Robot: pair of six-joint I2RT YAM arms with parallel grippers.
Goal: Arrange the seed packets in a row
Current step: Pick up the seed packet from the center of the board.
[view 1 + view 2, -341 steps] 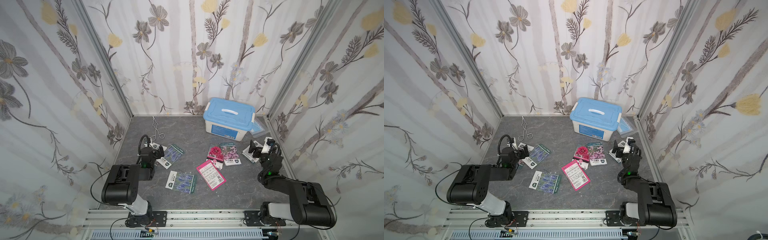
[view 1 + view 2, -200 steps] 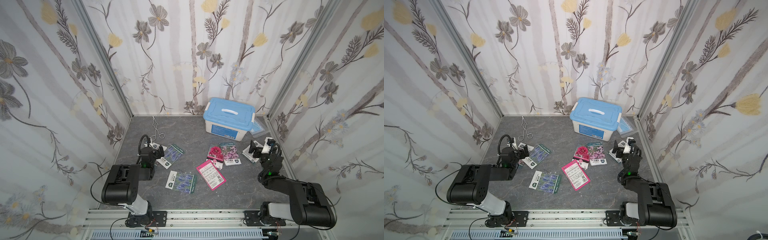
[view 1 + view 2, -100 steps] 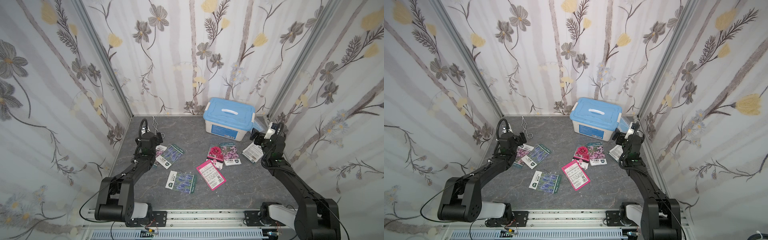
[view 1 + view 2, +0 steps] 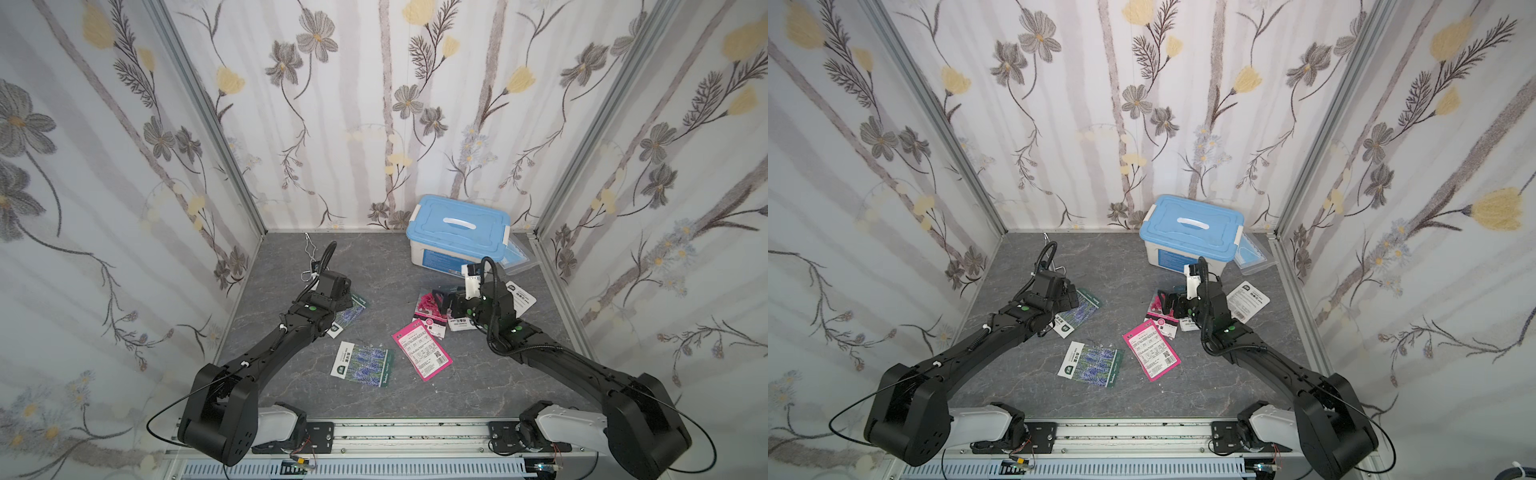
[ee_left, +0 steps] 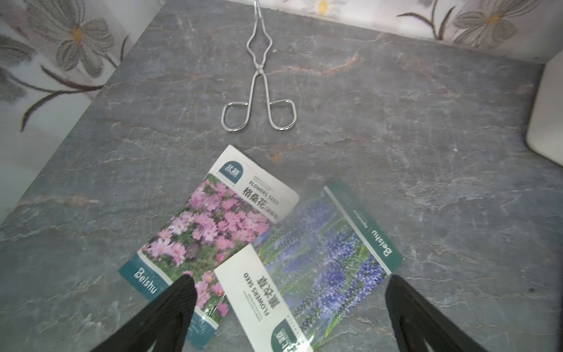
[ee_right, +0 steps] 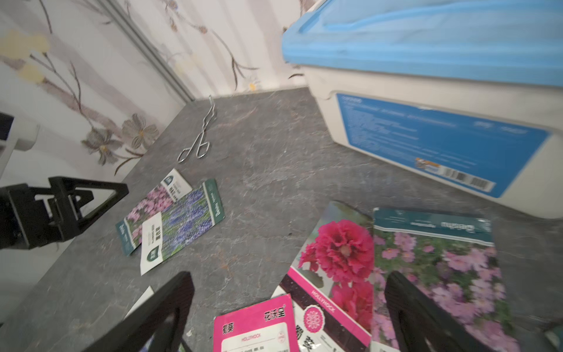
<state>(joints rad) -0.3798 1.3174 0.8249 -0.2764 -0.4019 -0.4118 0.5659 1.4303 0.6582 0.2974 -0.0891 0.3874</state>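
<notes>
Seed packets lie scattered on the grey floor. A lavender packet [image 4: 361,363] and a pink text-side packet [image 4: 422,347] lie front centre, and a white text-side packet [image 4: 519,297] lies at the right. My left gripper [image 5: 288,286] hovers open over a pink-flower packet [image 5: 210,225] with a second lavender packet [image 5: 323,253] overlapping it. My right gripper [image 6: 289,283] hovers open over a magenta hollyhock packet [image 6: 338,259], a pink-flower packet [image 6: 441,268] and the pink text-side packet [image 6: 256,329]. Neither gripper holds anything.
A blue-lidded white box [image 4: 457,237] stands at the back right, with a clear blue-edged pouch [image 4: 517,255] beside it. Metal tongs [image 4: 309,257] lie at the back left. Flowered walls close in the left, right and back.
Both arms have moved inward from the sides. The left gripper now hangs over the left pair of packets. The right gripper swung left from the wall to the magenta packet.
</notes>
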